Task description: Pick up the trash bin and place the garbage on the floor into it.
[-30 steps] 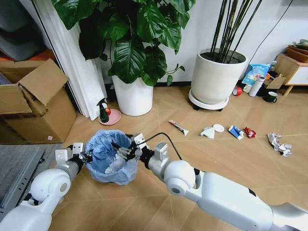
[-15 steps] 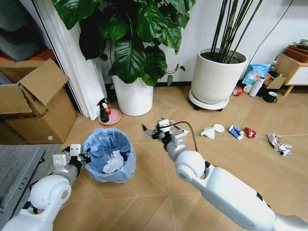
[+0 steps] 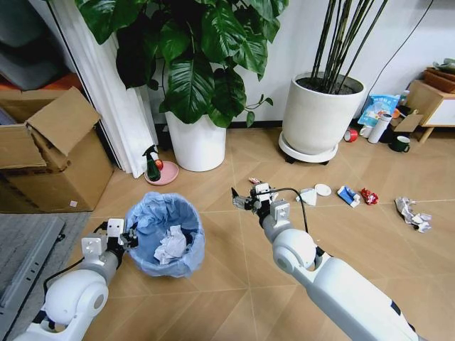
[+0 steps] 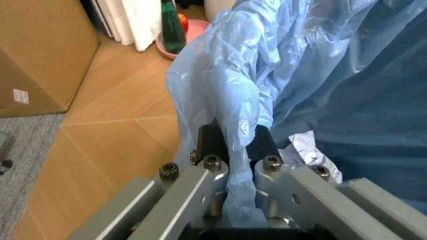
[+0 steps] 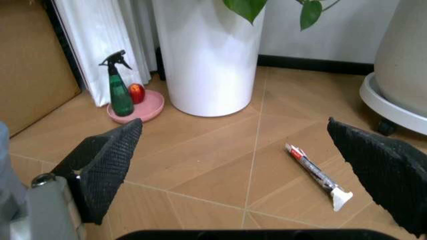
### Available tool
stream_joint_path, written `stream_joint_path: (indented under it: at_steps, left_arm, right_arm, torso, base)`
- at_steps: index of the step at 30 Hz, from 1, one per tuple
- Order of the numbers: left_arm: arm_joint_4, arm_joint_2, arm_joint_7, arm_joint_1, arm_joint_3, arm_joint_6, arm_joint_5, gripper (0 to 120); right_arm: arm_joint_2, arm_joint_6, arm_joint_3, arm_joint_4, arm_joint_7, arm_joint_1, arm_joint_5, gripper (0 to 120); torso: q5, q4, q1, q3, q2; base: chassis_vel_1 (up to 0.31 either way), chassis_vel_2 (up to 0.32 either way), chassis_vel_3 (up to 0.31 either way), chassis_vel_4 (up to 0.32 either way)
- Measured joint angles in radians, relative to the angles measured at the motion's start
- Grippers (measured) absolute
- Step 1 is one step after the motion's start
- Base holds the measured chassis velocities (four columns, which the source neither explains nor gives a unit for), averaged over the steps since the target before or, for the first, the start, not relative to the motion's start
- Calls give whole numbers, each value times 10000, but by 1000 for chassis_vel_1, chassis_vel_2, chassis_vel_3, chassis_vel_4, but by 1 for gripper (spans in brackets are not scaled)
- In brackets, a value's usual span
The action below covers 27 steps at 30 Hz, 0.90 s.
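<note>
Head view: left end effector (image 3: 122, 234) pinching trash bin (image 3: 164, 234) liner rim; right end effector (image 3: 249, 199) spread above tube (image 5: 318, 176) on floor (image 3: 213, 298).

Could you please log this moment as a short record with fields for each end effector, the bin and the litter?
left end effector: shut on the bag at the bin rim
right end effector: open, above the floor, near the tube
bin contents: crumpled paper
litter on floor: tube, white disc, blue wrapper, red wrapper, silvery wrapper
</note>
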Motion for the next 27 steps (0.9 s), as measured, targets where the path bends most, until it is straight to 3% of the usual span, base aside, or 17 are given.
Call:
stream_joint_path:
  at_steps: [11,27]
  left_arm:
    - [-144,7,59,110,-16,-96,39,0]
    - [-264,-108,69,305,-34,-185,200,0]
  right_arm:
    - [-16,41,-25,4,-55,57,140,100]
    - [-37,71,-103,125,-50,-17,251,100]
  torso:
    - [-1,1,0,0,0]
    - [1,0,1,0,0]
  base:
    - [-116,-12,124,7]
    - [-236,104,241,-114]
